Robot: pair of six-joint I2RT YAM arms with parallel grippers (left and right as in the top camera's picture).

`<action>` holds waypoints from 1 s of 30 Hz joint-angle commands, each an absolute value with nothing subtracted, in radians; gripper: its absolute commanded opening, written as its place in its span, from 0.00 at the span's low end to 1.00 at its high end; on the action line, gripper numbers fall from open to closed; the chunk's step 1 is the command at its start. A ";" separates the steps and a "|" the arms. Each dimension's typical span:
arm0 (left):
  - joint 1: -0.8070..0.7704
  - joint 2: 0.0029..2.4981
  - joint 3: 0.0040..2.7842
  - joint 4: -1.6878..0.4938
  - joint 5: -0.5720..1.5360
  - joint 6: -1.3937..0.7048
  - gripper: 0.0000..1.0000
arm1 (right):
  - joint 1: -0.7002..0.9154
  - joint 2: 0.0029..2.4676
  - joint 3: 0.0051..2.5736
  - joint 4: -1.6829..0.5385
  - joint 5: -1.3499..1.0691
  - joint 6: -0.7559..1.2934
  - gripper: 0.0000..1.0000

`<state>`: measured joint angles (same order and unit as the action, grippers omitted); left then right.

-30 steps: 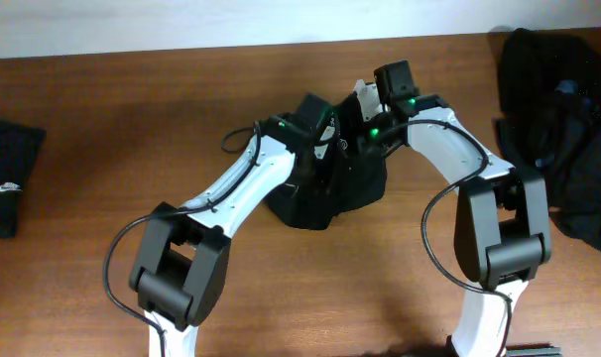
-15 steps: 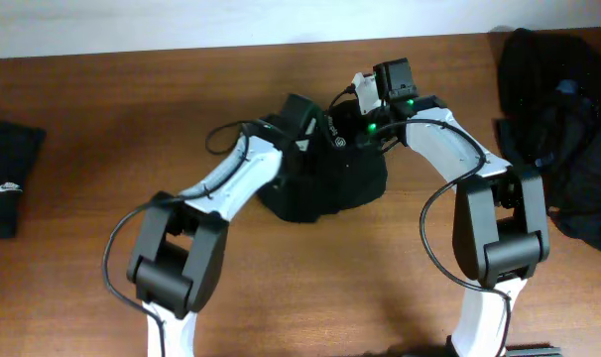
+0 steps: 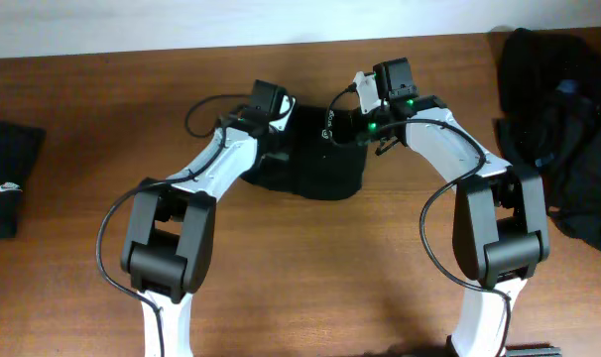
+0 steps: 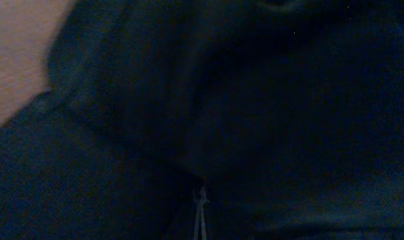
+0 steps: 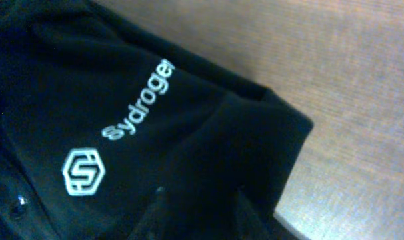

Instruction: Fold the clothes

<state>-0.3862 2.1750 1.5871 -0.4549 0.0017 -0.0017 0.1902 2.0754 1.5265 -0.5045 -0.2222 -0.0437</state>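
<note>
A black garment (image 3: 315, 164) with white lettering lies bunched at the table's middle, between my two arms. My left gripper (image 3: 278, 134) sits at its left back corner. In the left wrist view dark fabric (image 4: 255, 100) fills the frame, and the left gripper (image 4: 201, 217) is shut on a pinch of it. My right gripper (image 3: 352, 134) is at the garment's right back part. In the right wrist view black fabric and bare table show, and the right gripper (image 5: 199, 200) is open over the cloth, beside a white hexagon logo (image 5: 82, 172).
A folded black garment (image 3: 8, 178) with a small white logo lies at the far left edge. A loose pile of black clothes (image 3: 558, 129) fills the back right corner. Bare wooden table (image 3: 310, 288) shows in front of the garment.
My left gripper has pulled its pinch of fabric to the left and towards the back, spreading the garment that way. My right gripper has opened and let go of the cloth.
</note>
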 commanded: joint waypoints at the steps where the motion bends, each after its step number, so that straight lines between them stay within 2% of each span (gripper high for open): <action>1: -0.371 2.193 1.672 -0.445 -0.110 0.097 0.05 | 0.187 2.056 1.526 -0.521 -0.218 -0.043 0.55; 8: -0.369 2.193 2.016 -0.677 -0.109 0.067 0.41 | 0.189 1.921 1.551 -0.603 -0.236 -0.043 0.62; 9: -0.371 2.193 2.065 -0.735 -0.109 0.030 0.41 | 0.189 1.901 1.551 -0.616 -0.236 -0.043 0.62; 10: -0.372 2.193 2.114 -0.811 -0.100 -0.024 0.40 | 0.189 1.884 1.551 -0.632 -0.236 -0.043 0.59; 11: -0.372 2.193 2.154 -0.891 -0.080 -0.076 0.37 | 0.189 1.874 1.551 -0.648 -0.237 -0.043 0.51; 13: -0.372 2.193 2.190 -1.034 -0.027 -0.147 0.23 | 0.189 1.871 1.551 -0.682 -0.258 -0.043 0.31; 15: -0.372 2.194 2.189 -1.159 0.033 -0.194 0.11 | 0.191 1.886 1.549 -0.711 -0.287 -0.043 0.19; 18: -0.373 2.210 2.152 -1.283 0.137 -0.202 0.00 | 0.202 1.922 1.549 -0.727 -0.304 -0.043 0.11; 20: -0.377 2.212 2.092 -1.301 0.207 -0.201 0.00 | 0.209 1.950 1.549 -0.719 -0.304 -0.043 0.08; 25: -0.382 2.213 1.975 -1.263 0.222 -0.201 0.00 | 0.224 2.008 1.549 -0.695 -0.304 -0.047 0.04; 30: -0.382 2.213 1.916 -1.237 0.269 -0.201 0.00 | 0.231 2.057 1.549 -0.638 -0.307 -0.045 0.04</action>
